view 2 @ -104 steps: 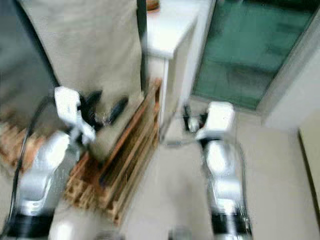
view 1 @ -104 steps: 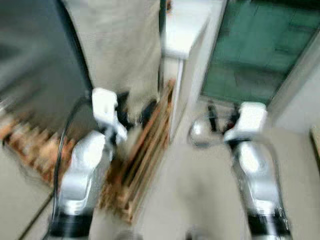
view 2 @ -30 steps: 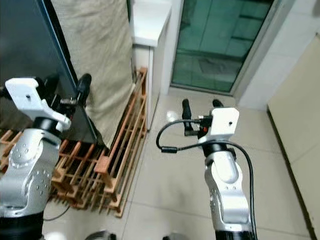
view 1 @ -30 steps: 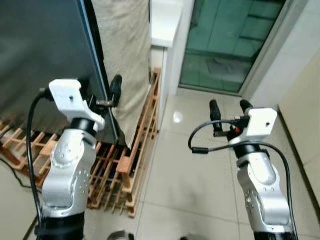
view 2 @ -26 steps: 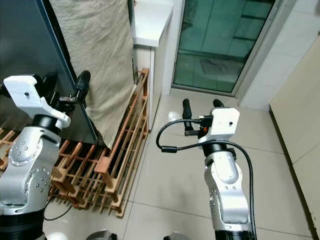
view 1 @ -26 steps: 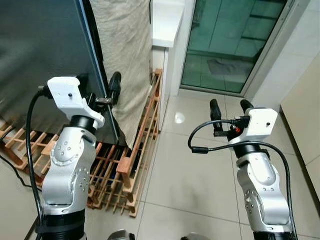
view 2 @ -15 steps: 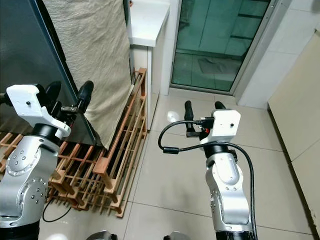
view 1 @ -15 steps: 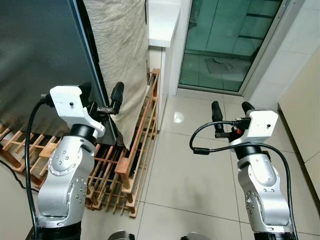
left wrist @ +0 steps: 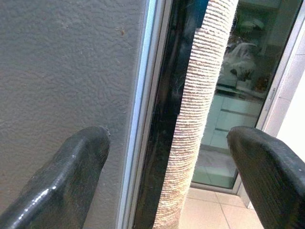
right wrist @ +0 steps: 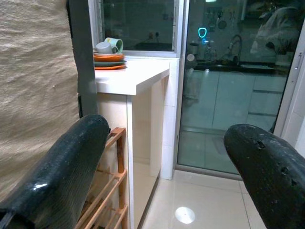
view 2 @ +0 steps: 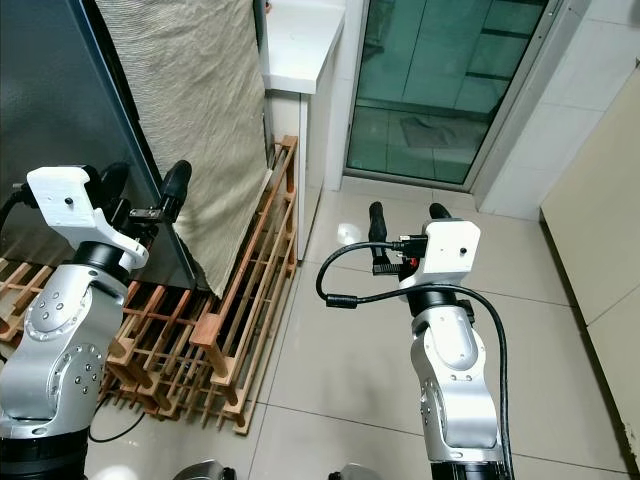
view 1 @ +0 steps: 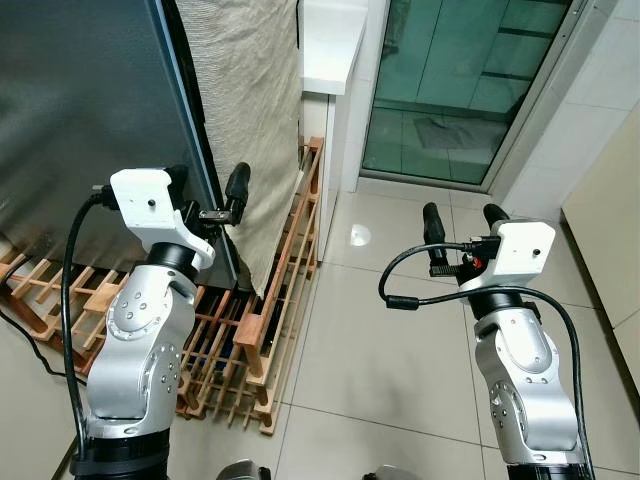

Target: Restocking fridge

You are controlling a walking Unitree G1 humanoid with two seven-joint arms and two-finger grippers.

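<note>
The fridge's dark grey door [view 1: 90,120] fills the left side. Its pale metal edge [left wrist: 143,95] runs down between the fingers of my left gripper [view 1: 208,188], which is open and straddles that edge at chest height; one finger [left wrist: 76,167] lies against the door's face, the other finger [left wrist: 267,167] stands off on the far side. A beige woven cloth [view 1: 255,110] hangs just beyond the edge. My right gripper [view 1: 462,215] is open and empty, held out over the tiled floor to the right.
A low wooden rack [view 1: 270,300] stands on the floor under the door and cloth. Behind it is a white counter [view 1: 330,40] bearing plates and cups [right wrist: 108,56]. A green glass door [view 1: 450,90] lies ahead, and a black cable [view 1: 30,330] trails at the left.
The view was blurred and swinging 3.5 s ago and has settled. Over the last second the picture shifts only slightly; my left gripper stays at the door's edge and the right arm holds still.
</note>
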